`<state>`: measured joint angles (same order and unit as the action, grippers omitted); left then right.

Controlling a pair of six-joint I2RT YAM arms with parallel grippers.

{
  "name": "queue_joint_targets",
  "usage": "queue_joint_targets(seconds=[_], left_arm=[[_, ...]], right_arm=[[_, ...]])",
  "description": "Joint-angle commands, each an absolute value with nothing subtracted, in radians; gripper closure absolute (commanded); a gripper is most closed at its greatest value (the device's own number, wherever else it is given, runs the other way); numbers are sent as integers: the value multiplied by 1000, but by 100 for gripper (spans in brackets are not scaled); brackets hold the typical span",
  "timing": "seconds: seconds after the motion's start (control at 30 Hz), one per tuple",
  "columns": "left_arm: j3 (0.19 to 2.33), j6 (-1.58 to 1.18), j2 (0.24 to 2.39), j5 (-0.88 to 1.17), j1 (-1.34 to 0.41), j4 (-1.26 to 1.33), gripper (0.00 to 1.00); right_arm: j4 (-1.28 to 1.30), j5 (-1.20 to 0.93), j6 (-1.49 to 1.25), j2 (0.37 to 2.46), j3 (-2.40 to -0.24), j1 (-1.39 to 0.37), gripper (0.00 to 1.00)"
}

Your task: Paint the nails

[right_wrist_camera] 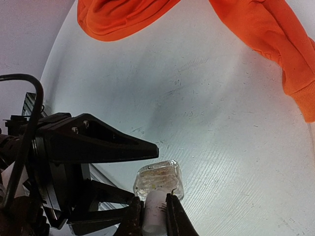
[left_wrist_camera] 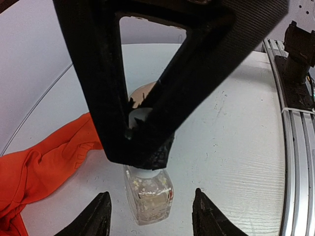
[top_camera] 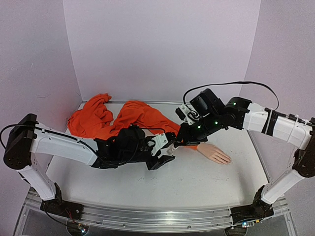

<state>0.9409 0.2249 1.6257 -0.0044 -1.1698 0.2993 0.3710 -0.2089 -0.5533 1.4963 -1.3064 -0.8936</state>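
Right pincer (right_wrist_camera: 154,212) nips shut on the white cap (right_wrist_camera: 155,223). Left pincer (left_wrist_camera: 151,211) gapes around the glass bottle (right_wrist_camera: 158,179), not touching. The nails (top_camera: 228,160) tip the mannequin hand (top_camera: 215,153), pointing 4 o'clock on the bench (top_camera: 197,182). They're tiny, probably hard and slick, so steady the light hand at its wrist.

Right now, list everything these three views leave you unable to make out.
1. Top view: the mannequin hand is too small to show its nails, and both wrist views miss them altogether.
2. Left wrist view: the right gripper covers everything above the clear bottle.
3. Right wrist view: the white cap is cut by the bottom edge, its sides behind the fingers.
4. Top view: the bottle is hidden where the left gripper meets the right.
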Motion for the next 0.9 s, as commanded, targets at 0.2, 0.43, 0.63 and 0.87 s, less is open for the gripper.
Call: queue_joint_targets(seconds=[0.2, 0.43, 0.63, 0.87], left_arm=[[1006, 256, 1656, -68, -1179, 362, 53], [1023, 250, 1670, -59, -1179, 362, 63], [1026, 243, 1673, -35, -1180, 362, 74], [963, 246, 1617, 88, -1180, 358, 95]], right_arm=[[383, -248, -538, 1525, -1373, -897, 100], [384, -259, -528, 1538, -1375, -897, 100], [385, -271, -517, 1545, -1375, -897, 100], [377, -320, -430, 1534, -1382, -897, 100]])
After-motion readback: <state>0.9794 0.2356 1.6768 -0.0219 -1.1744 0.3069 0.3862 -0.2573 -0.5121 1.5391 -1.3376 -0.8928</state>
